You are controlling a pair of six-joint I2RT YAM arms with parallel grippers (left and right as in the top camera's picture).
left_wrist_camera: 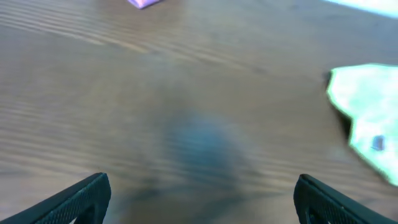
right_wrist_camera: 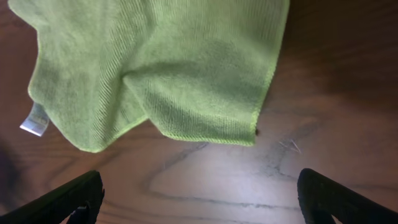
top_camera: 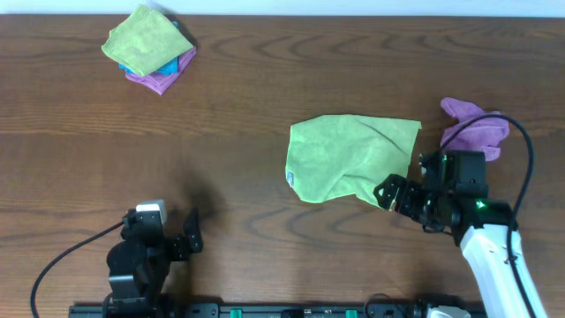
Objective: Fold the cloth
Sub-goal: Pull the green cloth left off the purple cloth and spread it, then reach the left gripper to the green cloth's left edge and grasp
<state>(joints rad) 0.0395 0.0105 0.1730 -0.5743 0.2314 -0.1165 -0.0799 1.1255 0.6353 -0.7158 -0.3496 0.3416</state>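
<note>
A light green cloth [top_camera: 351, 157] lies crumpled and partly folded on the wooden table, right of centre. It fills the top of the right wrist view [right_wrist_camera: 155, 68], with a small white tag at its left edge. My right gripper [top_camera: 393, 193] is open and empty, just off the cloth's lower right corner, its fingers [right_wrist_camera: 199, 199] spread over bare wood. My left gripper [top_camera: 190, 231] is open and empty at the front left, far from the cloth. The left wrist view is blurred; its fingers [left_wrist_camera: 202, 202] frame bare table, with the cloth's edge [left_wrist_camera: 367, 118] at the right.
A purple cloth [top_camera: 472, 131] lies bunched at the right, just behind my right arm. A stack of folded cloths, green on blue on purple [top_camera: 150, 49], sits at the back left. The table's front edge runs close beneath both arm bases.
</note>
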